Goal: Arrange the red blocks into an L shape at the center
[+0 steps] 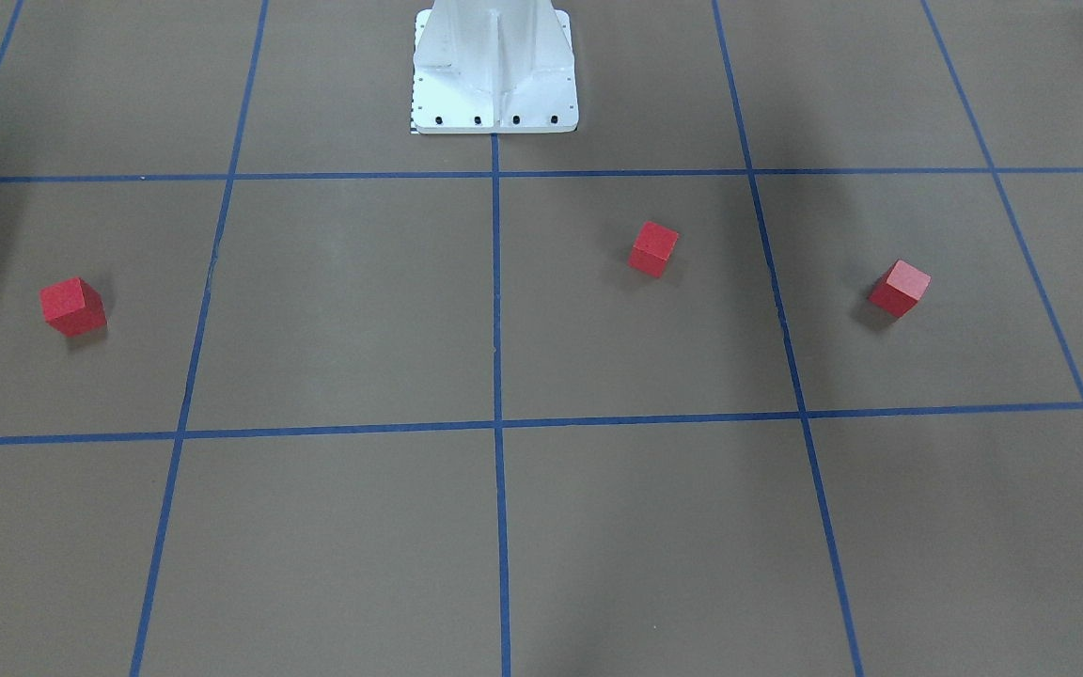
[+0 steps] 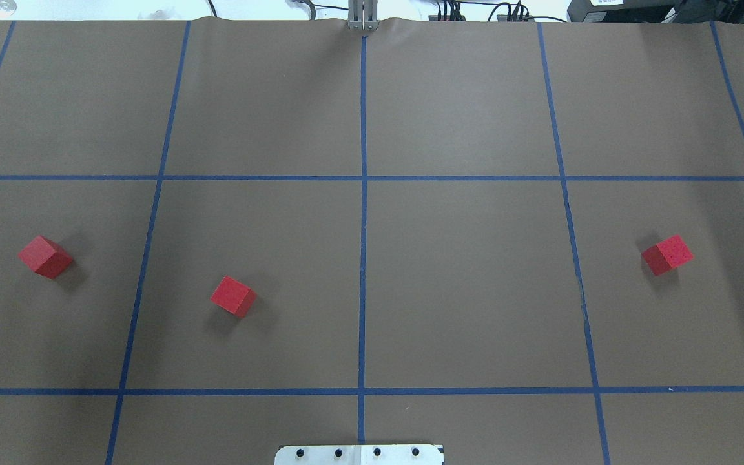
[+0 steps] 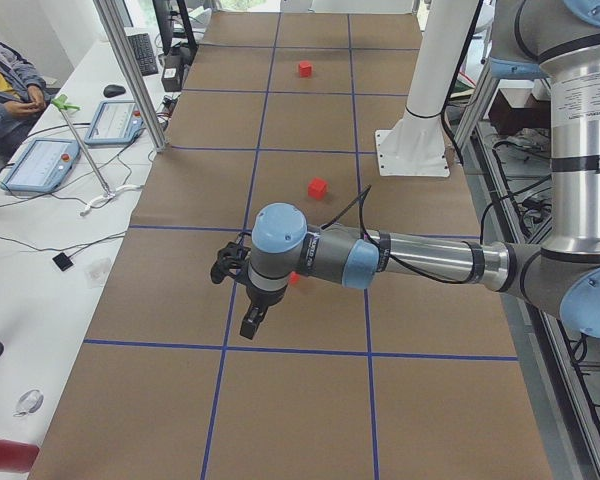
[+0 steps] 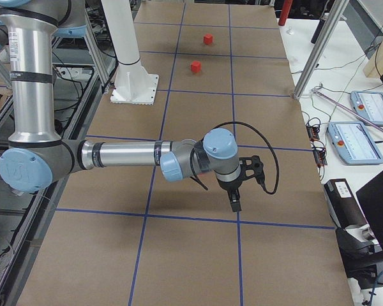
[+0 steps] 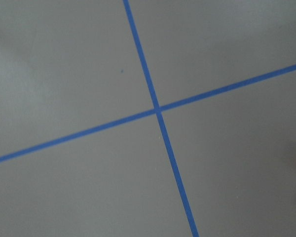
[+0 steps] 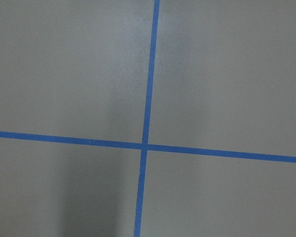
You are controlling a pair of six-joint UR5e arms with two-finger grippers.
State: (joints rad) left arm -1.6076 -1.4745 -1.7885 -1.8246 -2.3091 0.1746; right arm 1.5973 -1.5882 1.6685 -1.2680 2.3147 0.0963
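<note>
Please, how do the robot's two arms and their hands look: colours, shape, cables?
Both arms are round silver tubes with pale blue caps at the joints: the left arm, the right arm. Small dark lettering runs along the thickest tube of each. The left hand and the right hand are black and narrow. A black cable loops from each wrist.

overhead and front views face each other, sharing the three red blocks (image 2: 233,296).
</note>
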